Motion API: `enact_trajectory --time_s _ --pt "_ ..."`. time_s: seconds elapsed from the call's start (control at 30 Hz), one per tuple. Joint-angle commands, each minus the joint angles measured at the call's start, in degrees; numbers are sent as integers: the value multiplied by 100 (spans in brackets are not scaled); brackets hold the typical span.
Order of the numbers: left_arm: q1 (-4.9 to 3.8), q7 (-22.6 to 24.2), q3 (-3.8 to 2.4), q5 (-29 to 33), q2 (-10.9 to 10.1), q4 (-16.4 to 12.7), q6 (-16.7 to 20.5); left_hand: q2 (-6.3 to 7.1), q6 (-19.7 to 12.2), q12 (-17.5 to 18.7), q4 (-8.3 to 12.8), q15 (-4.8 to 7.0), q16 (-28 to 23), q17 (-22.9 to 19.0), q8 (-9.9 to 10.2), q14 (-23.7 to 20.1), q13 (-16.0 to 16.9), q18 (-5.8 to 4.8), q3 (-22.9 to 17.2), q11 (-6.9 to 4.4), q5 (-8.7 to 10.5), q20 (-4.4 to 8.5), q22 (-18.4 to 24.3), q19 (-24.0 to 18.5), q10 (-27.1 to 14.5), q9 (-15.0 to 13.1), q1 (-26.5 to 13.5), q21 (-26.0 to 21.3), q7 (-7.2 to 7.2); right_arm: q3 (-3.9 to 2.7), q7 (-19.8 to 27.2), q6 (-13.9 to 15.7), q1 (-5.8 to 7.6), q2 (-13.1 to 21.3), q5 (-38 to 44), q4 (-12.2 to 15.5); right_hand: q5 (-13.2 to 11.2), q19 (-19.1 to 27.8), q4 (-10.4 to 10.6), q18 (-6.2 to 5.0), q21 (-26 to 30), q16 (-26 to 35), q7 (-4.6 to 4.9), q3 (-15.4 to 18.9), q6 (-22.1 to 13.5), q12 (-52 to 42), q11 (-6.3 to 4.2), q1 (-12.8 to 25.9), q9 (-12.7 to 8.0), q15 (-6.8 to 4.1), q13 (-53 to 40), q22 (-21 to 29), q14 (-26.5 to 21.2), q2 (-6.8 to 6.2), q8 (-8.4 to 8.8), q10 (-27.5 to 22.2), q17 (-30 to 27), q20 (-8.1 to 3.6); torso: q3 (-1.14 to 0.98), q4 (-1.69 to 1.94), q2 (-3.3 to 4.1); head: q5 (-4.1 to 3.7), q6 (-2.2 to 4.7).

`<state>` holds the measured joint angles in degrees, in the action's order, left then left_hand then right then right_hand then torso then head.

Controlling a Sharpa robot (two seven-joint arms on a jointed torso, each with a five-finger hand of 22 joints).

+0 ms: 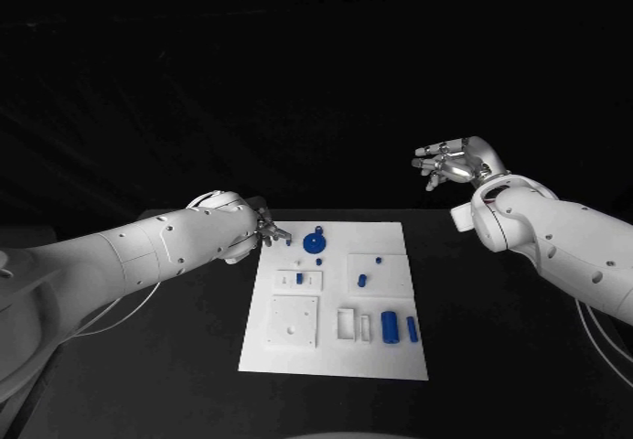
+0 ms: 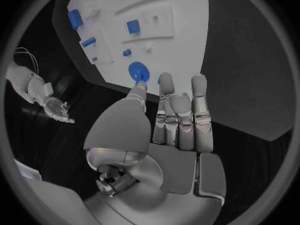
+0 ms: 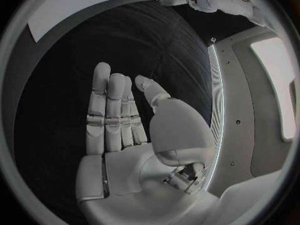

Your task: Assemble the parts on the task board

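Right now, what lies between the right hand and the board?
Only bare black table lies between the right hand and the board, as the head view shows.

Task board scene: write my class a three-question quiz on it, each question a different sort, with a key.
1. True or false: the right hand rests on the task board.
2. Which hand is at the blue disc? A. left B. right C. neither
3. Fill in: the right hand holds ____.

Key:
1. False. It is raised above the table, off the board's right far corner.
2. A. The left hand reaches to the board's far edge, its fingertips beside the disc.
3. Nothing; its fingers are straight and bare.
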<state>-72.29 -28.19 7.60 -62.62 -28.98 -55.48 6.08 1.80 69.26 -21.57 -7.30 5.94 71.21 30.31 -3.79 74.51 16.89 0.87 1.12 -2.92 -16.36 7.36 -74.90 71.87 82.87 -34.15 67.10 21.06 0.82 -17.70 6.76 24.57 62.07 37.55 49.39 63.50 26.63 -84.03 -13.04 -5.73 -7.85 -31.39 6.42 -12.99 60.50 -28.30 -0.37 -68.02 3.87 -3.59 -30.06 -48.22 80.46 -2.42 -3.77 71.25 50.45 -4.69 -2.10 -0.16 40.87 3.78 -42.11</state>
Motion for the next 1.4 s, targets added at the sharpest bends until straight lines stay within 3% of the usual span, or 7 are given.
enact_trajectory --time_s 0.03,0.37,0.53,0.7,1.03,1.23,1.4 --pt "-16 233 -5 157 126 248 -353 -32 -34 -1 30 -13 -11 -6 5 -9 -7 6 1 13 33 -42 -106 15 -27 72 -33 -33 13 -3 32 -32 -1 9 4 33 23 -153 20 41 -29 18 -3 -9 -29 15 21 -7 -6 -10 9 6 44 -32 20 -25 4 -11 9 -33 70 22 51" --pt "-38 330 -15 94 487 877 -653 286 -30 -65 -176 -29 9 1 -8 -49 14 11 -160 25 92 -58 -111 -12 -76 28 -189 -25 28 -3 23 -4 9 25 7 95 23 -150 26 41 -36 17 -2 -15 -32 18 21 1 -6 -10 14 8 46 -42 20 -21 4 -11 11 -110 219 42 163" --pt "-39 346 -17 -2 612 1098 -659 342 -73 -83 -221 -27 1 -8 -2 -51 21 12 -206 23 51 -61 -112 -20 -96 -244 -210 -6 24 -4 19 4 29 27 8 122 23 -150 31 41 -39 18 -2 -15 -34 18 21 4 -6 -10 16 9 46 -45 20 -20 4 -11 27 -148 280 59 206" --pt "-40 354 -18 -71 657 1182 -585 398 -97 -88 -326 -31 1 -12 -5 -40 23 22 -249 31 70 -65 -107 -12 -107 -295 -246 -5 37 -4 18 10 42 23 8 127 23 -150 31 41 -39 18 -2 -15 -34 18 21 4 -6 -10 16 9 46 -45 20 -20 4 -11 21 -152 308 75 221" --pt "-41 358 -21 -99 663 1215 -547 333 -98 -90 -310 -30 3 -13 -4 -36 23 24 -250 33 48 -63 -108 -3 -110 -315 -226 -2 32 -5 20 11 46 -2 7 102 21 -149 41 41 -43 18 -2 -10 -39 19 21 4 -6 -9 18 14 48 -48 21 -17 4 -10 23 -157 312 79 234" --pt "-41 368 -21 -92 658 1210 -567 112 -94 -84 -94 -21 4 -13 -7 -34 15 18 -182 21 -262 -55 -108 -1 -113 -321 -96 -6 9 -5 17 9 47 -8 6 87 21 -149 41 41 -43 18 -2 -10 -39 19 21 4 -6 -9 18 14 48 -48 21 -17 4 -10 24 -155 317 74 235" --pt "-41 379 -21 -60 649 1190 -578 -18 -77 -66 97 -6 9 -7 -22 -34 -1 3 -102 3 -616 -39 -110 -2 -105 -549 10 -3 -38 -5 15 6 47 -14 6 79 21 -149 41 41 -43 18 -2 -10 -39 19 21 4 -6 -9 18 14 48 -48 21 -17 4 -10 26 -154 321 72 231"
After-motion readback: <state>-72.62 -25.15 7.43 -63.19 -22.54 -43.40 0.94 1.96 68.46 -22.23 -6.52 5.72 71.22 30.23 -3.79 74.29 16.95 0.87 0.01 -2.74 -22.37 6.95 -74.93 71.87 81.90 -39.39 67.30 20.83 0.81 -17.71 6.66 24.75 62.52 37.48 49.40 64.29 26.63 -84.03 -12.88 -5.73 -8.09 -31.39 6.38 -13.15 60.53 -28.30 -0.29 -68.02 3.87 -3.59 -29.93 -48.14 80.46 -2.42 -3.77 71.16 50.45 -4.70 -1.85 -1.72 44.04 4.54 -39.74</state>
